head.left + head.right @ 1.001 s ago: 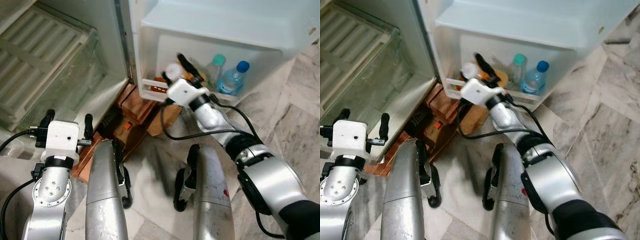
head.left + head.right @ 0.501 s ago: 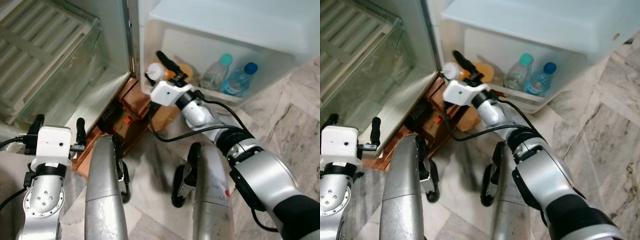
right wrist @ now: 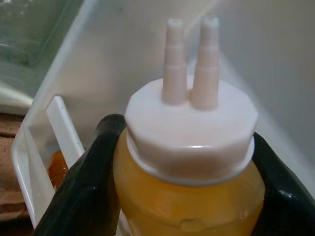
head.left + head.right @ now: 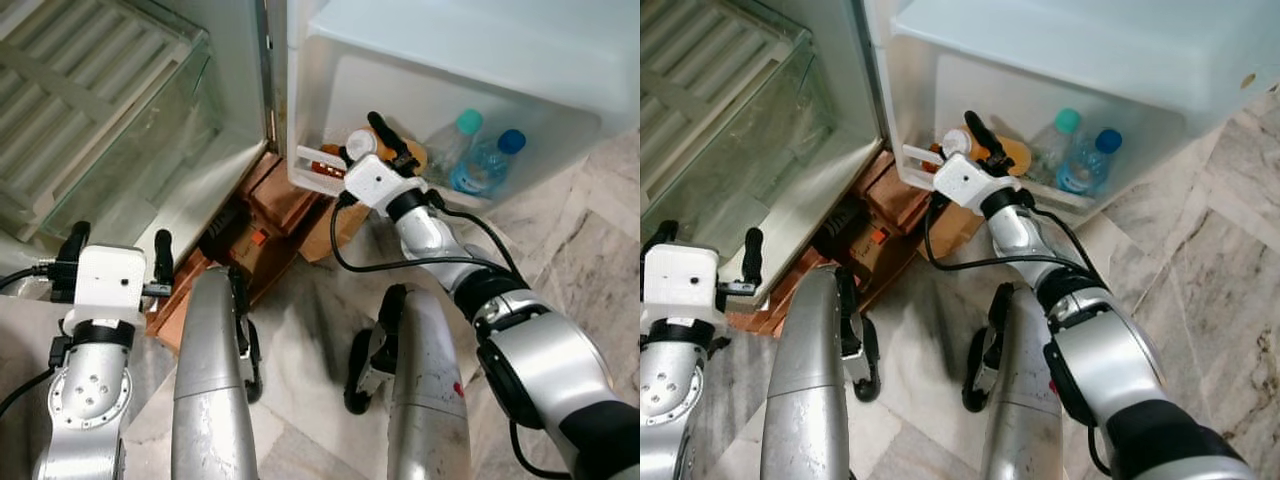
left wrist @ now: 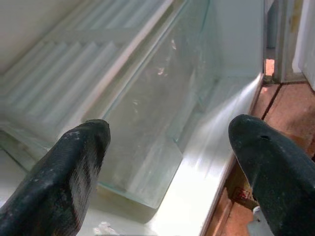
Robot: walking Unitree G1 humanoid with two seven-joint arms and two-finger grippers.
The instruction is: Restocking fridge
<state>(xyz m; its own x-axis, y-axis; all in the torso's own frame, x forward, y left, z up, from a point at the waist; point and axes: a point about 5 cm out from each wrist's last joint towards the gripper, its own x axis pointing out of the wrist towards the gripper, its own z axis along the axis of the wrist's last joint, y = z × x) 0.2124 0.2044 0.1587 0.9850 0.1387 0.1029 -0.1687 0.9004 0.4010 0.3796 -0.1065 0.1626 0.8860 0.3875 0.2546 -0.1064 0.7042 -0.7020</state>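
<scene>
Fridge door bin holds bottles; squeeze bottle gripped above marble floor.

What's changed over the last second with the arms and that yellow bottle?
The right gripper, shut on the yellow sauce bottle, swung out toward the fridge's hinge side, then back into the door shelf. The left gripper stayed open; the two water bottles stayed put.

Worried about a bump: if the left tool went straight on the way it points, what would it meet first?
Most likely the clear glass shelf edge inside the fridge. The left tool is open and empty and aims straight at it, though depth is hard to judge.
</scene>
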